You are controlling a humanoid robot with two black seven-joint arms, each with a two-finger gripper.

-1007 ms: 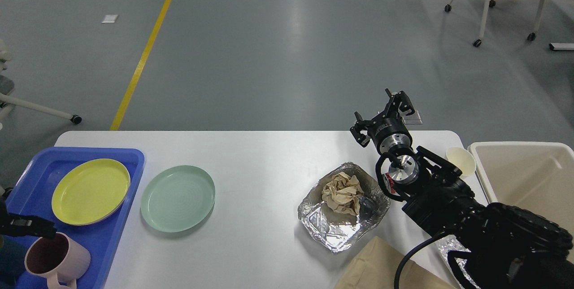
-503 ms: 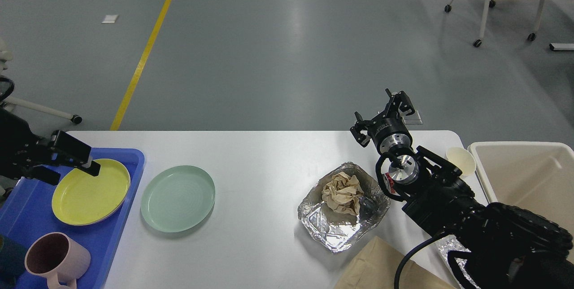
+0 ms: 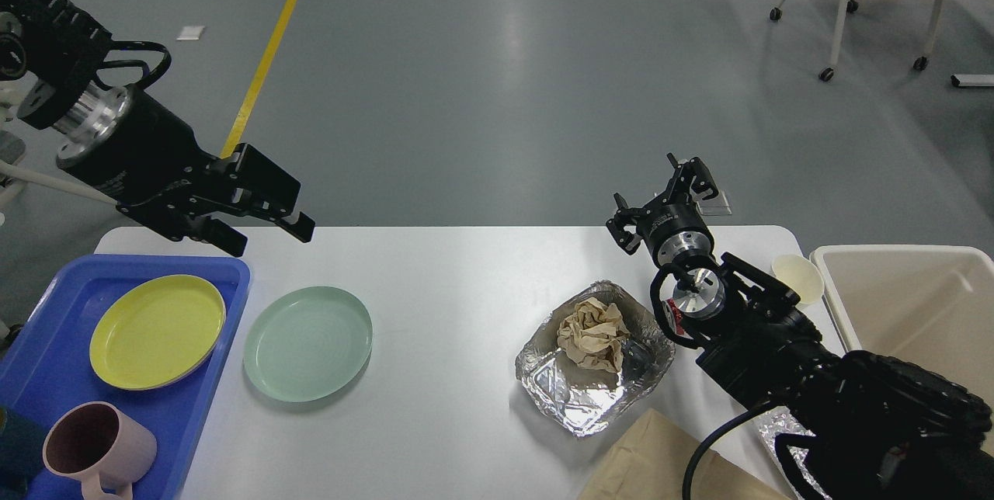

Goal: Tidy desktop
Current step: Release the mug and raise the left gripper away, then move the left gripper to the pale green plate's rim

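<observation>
— What do we see on our desktop?

— It is the big white top right in front of us. On its left end sits a blue tray with a yellow plate and a pink mug in it. A green plate lies on the white top, just beside the tray.

— And on the right?

— A foil dish with a ball of brown paper in it. A paper cup lies near the far right corner, next to a cream bin. A brown bag pokes out at the near edge.

— Where are our hands?

— Our left gripper hangs in the air above the far left part of the desktop. Its fingers are spread and hold nothing. Our right gripper is up over the far right edge. Its fingers are spread too, with nothing between them.
</observation>
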